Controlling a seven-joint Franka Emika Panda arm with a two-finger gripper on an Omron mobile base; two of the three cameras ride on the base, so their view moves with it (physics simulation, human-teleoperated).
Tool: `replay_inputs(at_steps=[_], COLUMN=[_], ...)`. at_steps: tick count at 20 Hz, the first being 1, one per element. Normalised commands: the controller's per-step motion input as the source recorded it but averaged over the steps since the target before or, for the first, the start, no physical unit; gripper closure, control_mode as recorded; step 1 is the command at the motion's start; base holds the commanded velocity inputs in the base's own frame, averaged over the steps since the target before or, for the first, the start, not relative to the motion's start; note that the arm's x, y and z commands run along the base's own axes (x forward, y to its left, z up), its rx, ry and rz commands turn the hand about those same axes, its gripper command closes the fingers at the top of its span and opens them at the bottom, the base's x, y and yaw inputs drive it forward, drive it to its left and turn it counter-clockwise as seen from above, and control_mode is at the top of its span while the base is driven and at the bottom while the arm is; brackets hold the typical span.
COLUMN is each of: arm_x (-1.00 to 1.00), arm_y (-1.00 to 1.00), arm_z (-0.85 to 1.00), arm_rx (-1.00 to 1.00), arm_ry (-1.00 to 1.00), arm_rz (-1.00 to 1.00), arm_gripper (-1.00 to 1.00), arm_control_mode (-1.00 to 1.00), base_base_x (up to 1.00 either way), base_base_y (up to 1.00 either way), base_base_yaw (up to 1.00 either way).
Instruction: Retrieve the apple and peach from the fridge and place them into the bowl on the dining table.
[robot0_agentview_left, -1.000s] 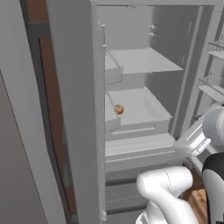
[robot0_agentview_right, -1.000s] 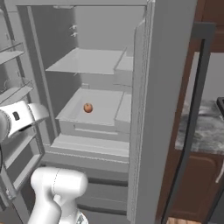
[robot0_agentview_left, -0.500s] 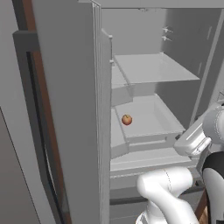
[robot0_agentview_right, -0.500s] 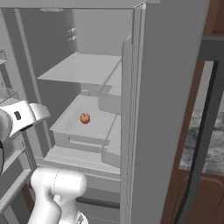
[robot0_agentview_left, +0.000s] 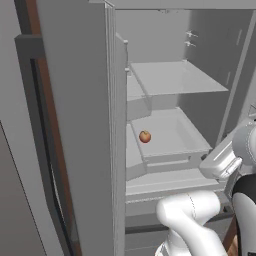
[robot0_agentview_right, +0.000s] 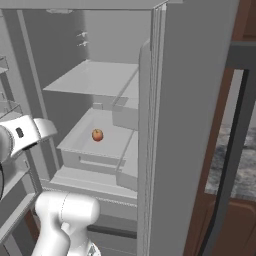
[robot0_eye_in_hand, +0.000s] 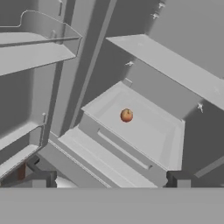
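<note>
Fruit (robot0_eye_in_hand: 126, 115) is sitting alone on the fridge (robot0_agentview_left: 80, 125) tray, center of the hand view, well apart from the claw (robot0_eye_in_hand: 109, 178), which is gaping wide and holding nothing. Reach is lying straight ahead.

Fridge open, one fruit inside.
You had the grey fridge (robot0_agentview_left: 80, 125) open; a red-orange fruit (robot0_agentview_left: 145, 136) sat alone in its tray, upright.
</note>
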Motion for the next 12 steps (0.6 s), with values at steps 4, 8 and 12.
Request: replay_inputs(at_steps=[4, 8, 12], arm_x=[0.06, 0.11, 0.11], arm_y=[-0.02, -0.16, -0.22], arm_z=[-0.16, -0.15, -0.17], arm_rx=[0.00, 0.00, 0.00], arm_ry=[0.01, 0.05, 0.04], arm_rz=[-0.04, -0.05, -0.07], arm_gripper=[-1.00, -1.00, -1.00], arm_control_mode=[-1.00, -1.00, -1.00], base_base_x=[0.00, 0.00, 0.00], base_base_y=[0.00, 0.00, 0.00], base_base_yaw=[0.00, 0.00, 0.00])
